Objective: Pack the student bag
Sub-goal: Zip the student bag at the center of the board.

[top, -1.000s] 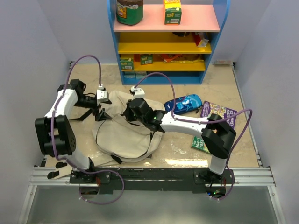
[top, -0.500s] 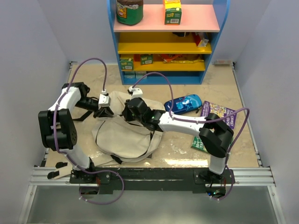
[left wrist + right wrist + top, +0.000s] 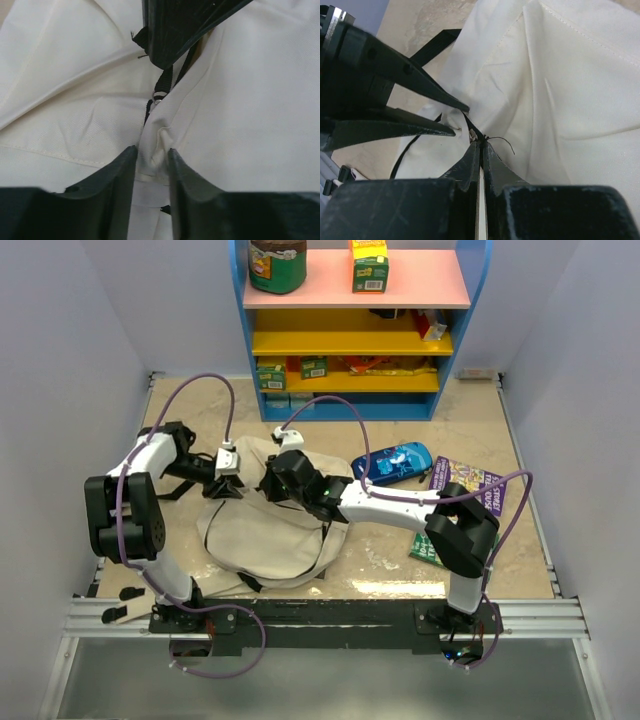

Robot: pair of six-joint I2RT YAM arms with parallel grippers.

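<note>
The student bag (image 3: 265, 535) is a cream canvas backpack lying flat between the arms. At its far left edge my left gripper (image 3: 232, 486) has its fingers closing on a bunched fold of the cream fabric (image 3: 152, 142). Just right of it, my right gripper (image 3: 268, 483) is shut on the bag's black zipper pull (image 3: 476, 131). In the left wrist view my left gripper (image 3: 151, 150) faces the right arm's dark fingertips (image 3: 170, 35) over the black pull strap (image 3: 165, 85). In the right wrist view my right gripper (image 3: 481, 144) meets the left arm's fingers (image 3: 420, 112) at the same seam.
A blue pencil case (image 3: 392, 462) lies right of the bag, and a colourful book (image 3: 462, 502) lies beyond it, partly under the right arm. A blue shelf unit (image 3: 358, 330) with boxes and a jar stands at the back. Black bag straps (image 3: 180, 485) trail to the left.
My left gripper has moved down onto the bag's edge and is closing from wide open onto the fabric fold. The right gripper has stayed shut and shifted slightly left.
</note>
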